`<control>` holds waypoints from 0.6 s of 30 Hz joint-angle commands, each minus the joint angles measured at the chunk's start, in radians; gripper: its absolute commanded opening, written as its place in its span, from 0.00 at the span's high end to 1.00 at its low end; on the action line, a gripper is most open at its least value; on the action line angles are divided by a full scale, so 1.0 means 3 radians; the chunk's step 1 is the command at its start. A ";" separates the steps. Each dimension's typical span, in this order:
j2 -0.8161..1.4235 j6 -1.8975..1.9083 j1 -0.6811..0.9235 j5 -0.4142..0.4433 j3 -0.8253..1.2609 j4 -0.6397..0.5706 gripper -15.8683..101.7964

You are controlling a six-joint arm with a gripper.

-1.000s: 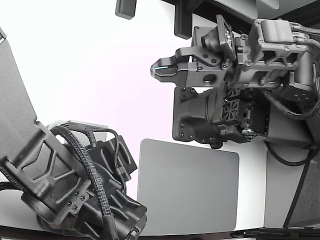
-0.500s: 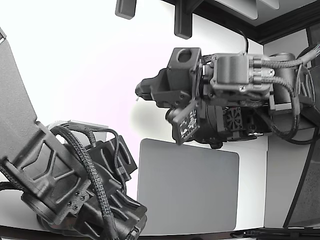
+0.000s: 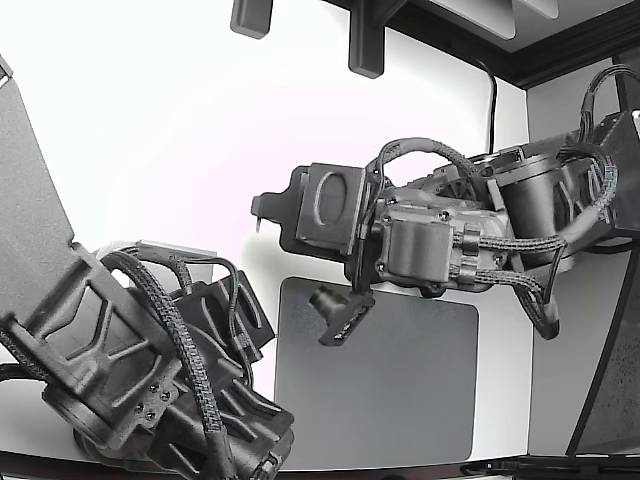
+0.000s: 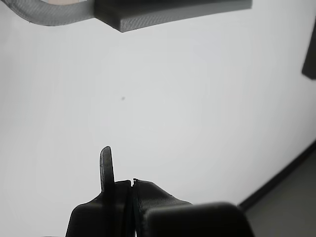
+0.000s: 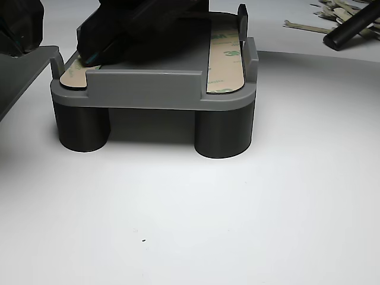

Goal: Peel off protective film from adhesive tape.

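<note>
Faint green print on the tape strip (image 5: 225, 56); illegible.

A white table (image 3: 150, 130) fills the scene. In the exterior view a flat grey mat (image 3: 400, 400) lies on it toward the near right. A dark strip (image 3: 560, 55) borders the table's far right edge. In the other view, a black rod (image 5: 350, 27) rests at the far right, beside a scatter of pale discarded strips (image 5: 309, 25).
</note>
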 commanded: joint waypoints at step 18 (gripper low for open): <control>0.0332 0.0358 0.0286 0.0358 0.0803 -0.0920 0.96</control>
